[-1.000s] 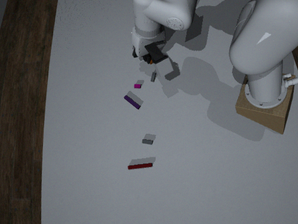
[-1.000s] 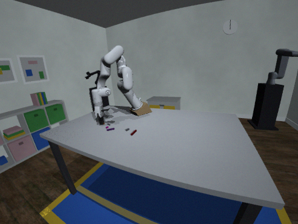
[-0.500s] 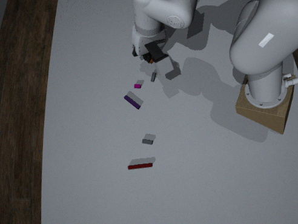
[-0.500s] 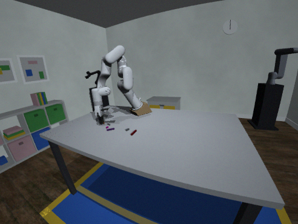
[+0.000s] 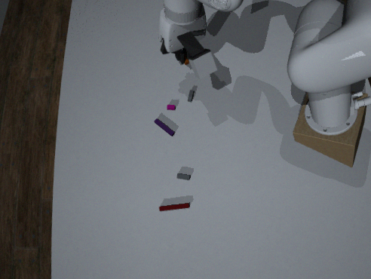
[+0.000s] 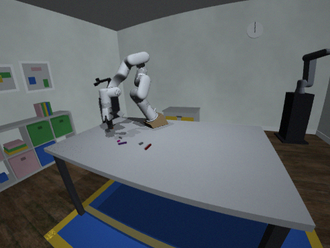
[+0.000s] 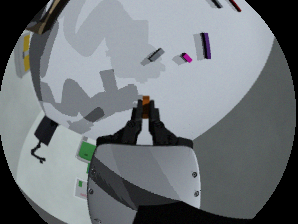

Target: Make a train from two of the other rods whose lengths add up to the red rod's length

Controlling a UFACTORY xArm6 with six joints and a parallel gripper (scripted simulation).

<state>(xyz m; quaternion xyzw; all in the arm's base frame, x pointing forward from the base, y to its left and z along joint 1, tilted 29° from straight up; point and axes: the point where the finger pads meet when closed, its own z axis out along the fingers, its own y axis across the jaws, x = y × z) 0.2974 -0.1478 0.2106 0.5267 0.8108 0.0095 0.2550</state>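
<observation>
From above, the gripper [image 5: 182,58] [image 6: 111,127] [image 7: 145,106] of this lone arm has its fingers drawn together on the orange rod [image 5: 187,61] [image 6: 113,127] [image 7: 146,106], of which I can see only a scrap. The nearer grey rod [image 5: 191,96] lies down the picture from it, well apart, its long axis running mostly up and down the view with a slight lean. The magenta rod [image 5: 171,107] and purple rod [image 5: 164,127] sit off beyond it; the farther grey rod [image 5: 184,176] and the red rod [image 5: 174,206] are farther still. Four and three make seven, so I'd bet on orange and the nearer grey. From across the room, the fingers hang low over the table [image 6: 201,157], though I can't tell whether the orange rod touches it. In the wrist view the orange rod is clamped between the fingertips, and the nearer grey rod [image 7: 156,55] lies ahead, slanting up to the right while the orange points nearly straight up the picture. That mismatch is what matters, I think: the wrist will need to turn until both share one line, then bring the orange to one grey end, keeping clear of the magenta.

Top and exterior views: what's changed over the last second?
The gripper has risen off the table, carrying the orange rod up between its fingers; both sit nearer the top edge of the top view. Unmoved: magenta rod, purple rod, red rod, both grey rods.
</observation>
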